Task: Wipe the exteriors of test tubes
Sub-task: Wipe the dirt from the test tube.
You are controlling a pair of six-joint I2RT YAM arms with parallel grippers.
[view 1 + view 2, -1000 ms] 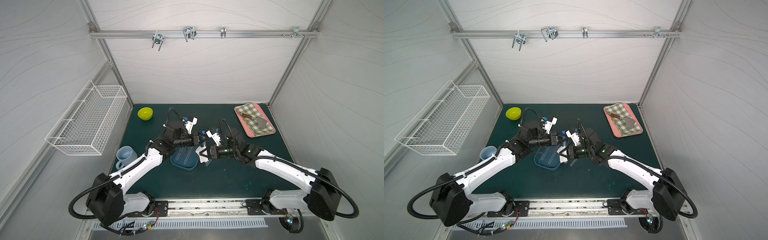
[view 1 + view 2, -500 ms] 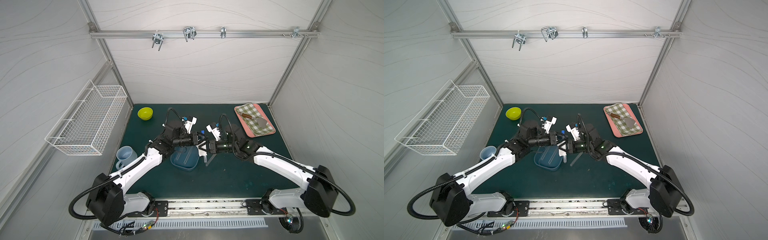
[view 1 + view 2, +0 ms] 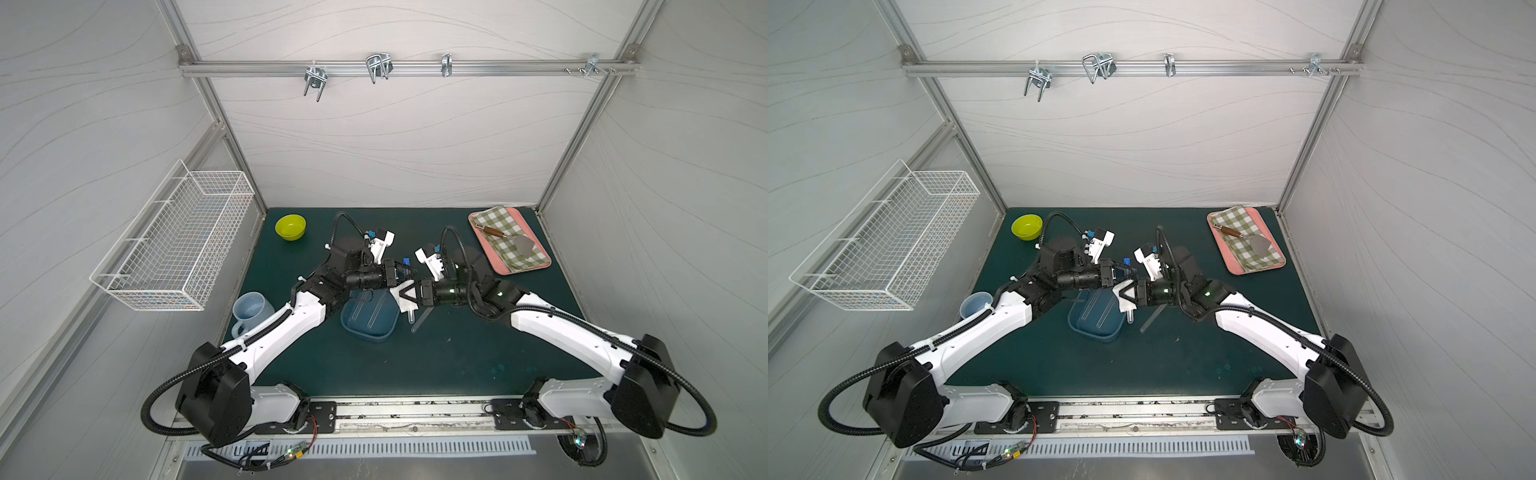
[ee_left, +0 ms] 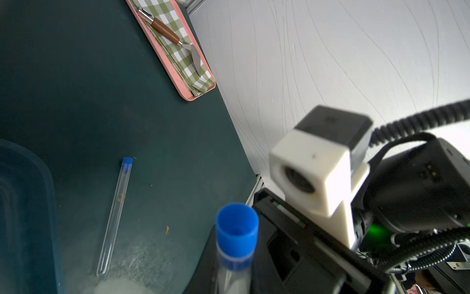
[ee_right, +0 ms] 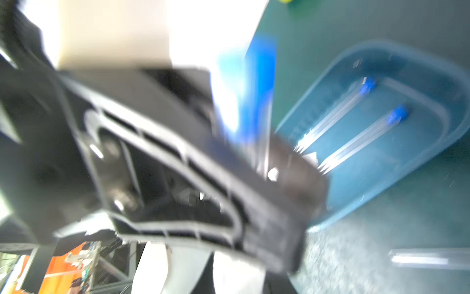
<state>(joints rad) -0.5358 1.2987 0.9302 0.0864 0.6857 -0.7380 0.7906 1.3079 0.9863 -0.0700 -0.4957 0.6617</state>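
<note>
My left gripper pinched the test tube near its cap. It was light, slick and probably fragile. My right gripper clamped the white cloth.

You will find the right gripper displaced since the earlier frames. It has drawn away from the near side of the mat toward the rear, and now sits just beside the left gripper. The cloth it carries has travelled with it, up the held tube, so the tube's rounded end now shows clear below the cloth. The right arm has also come off the loose tube, which now lies in plain view on the mat just beside the tray.
</note>
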